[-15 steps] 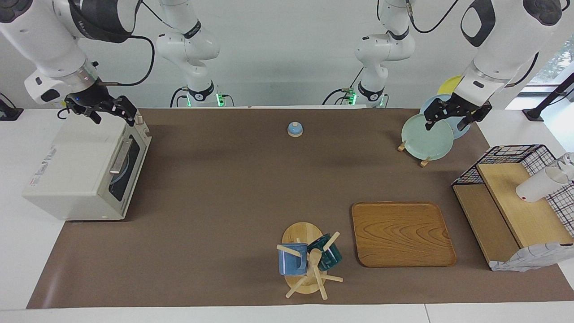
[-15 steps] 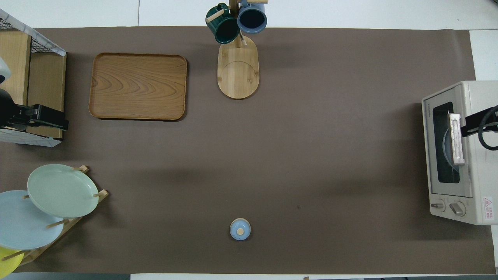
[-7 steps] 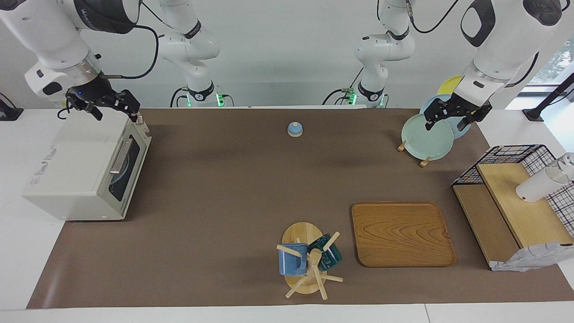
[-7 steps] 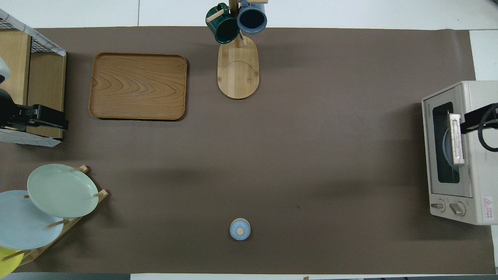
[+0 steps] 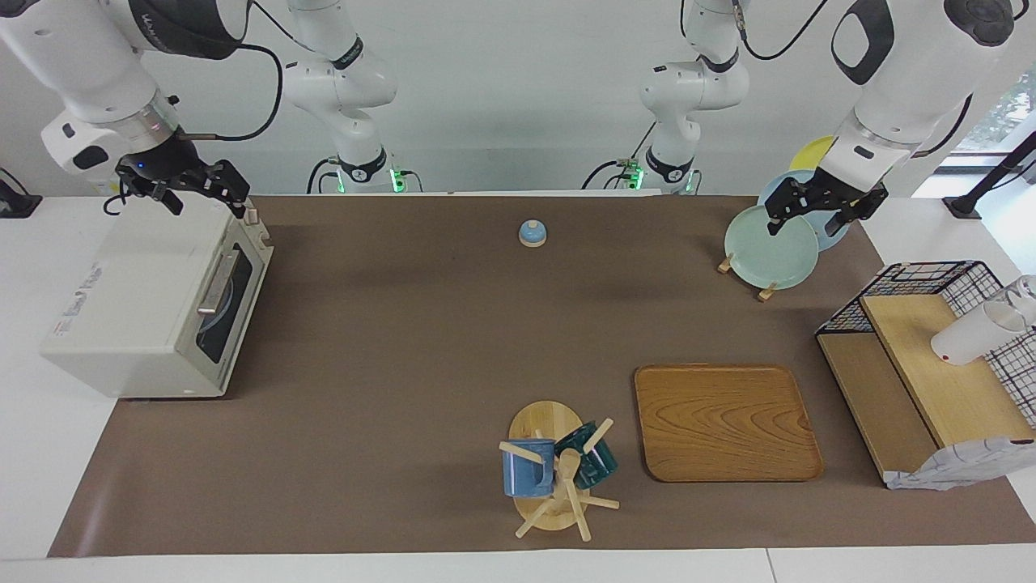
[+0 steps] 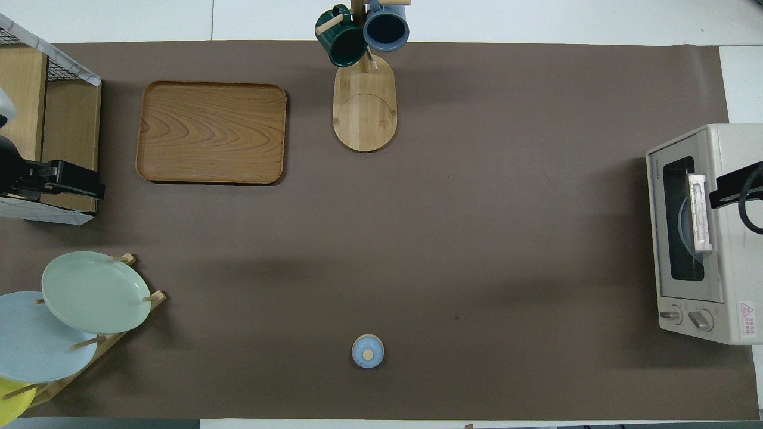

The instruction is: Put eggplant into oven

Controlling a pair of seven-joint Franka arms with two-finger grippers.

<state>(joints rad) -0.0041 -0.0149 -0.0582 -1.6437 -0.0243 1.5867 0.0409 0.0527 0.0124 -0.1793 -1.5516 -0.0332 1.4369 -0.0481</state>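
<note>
The off-white oven (image 5: pixel 154 300) stands at the right arm's end of the table with its glass door shut; it also shows in the overhead view (image 6: pixel 691 238). A pale plate edge shows through the window. The eggplant is not in view. My right gripper (image 5: pixel 202 194) hangs open and empty just above the oven's top edge by the door, and it shows over the oven's top in the overhead view (image 6: pixel 724 190). My left gripper (image 5: pixel 813 217) waits open and empty over the plate rack.
A rack holds a green plate (image 5: pixel 770 247) plus a blue and a yellow one. A small blue lidded pot (image 5: pixel 532 233) sits near the robots. A wooden tray (image 5: pixel 726 421), a mug tree (image 5: pixel 558 470) and a wire shelf (image 5: pixel 931 356) stand farther out.
My right gripper has risen a little off the oven's top. The oven door stays shut. The left arm has not moved.
</note>
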